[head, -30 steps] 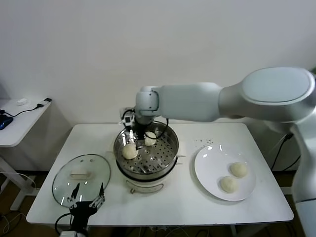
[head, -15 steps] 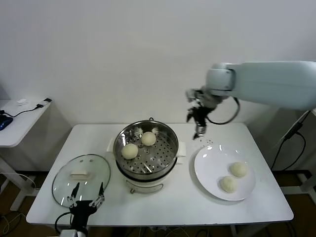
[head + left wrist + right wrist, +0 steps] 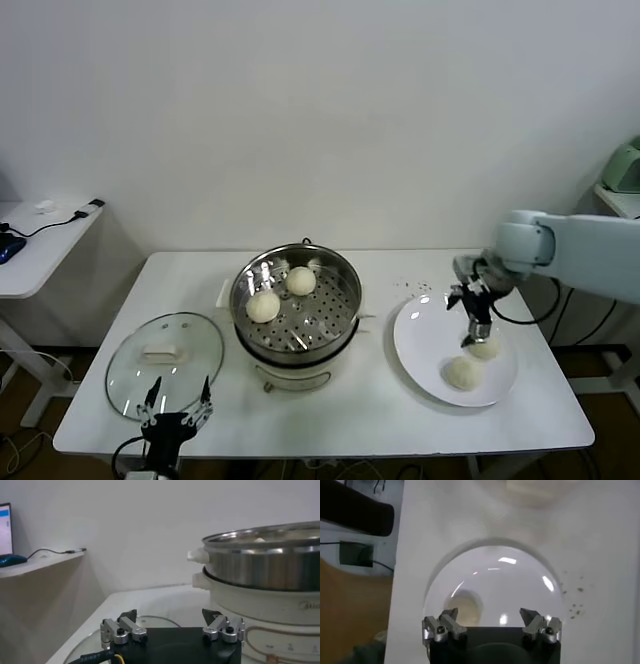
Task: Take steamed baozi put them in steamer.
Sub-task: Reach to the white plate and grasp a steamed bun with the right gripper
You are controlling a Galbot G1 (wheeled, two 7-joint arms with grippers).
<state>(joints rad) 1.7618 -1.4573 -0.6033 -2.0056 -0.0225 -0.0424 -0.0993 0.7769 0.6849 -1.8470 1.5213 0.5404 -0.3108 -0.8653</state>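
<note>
Head view, near to far: left gripper [image 3: 175, 418], jaws spread, sits at the table's [image 3: 340, 410] 7 o'clock edge, arm cut off. Two steamed baozi [image 3: 463, 373] lie on the plate [image 3: 420, 345]; right gripper [image 3: 477, 322], jaws apart, apparently hovers above. Two sit in the steamer [image 3: 296, 300].

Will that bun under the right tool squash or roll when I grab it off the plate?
The bun looks like soft dough, so it probably dents under a hard squeeze. Its domed shape may roll on the glossy plate. The open right tool sits just above it.
</note>
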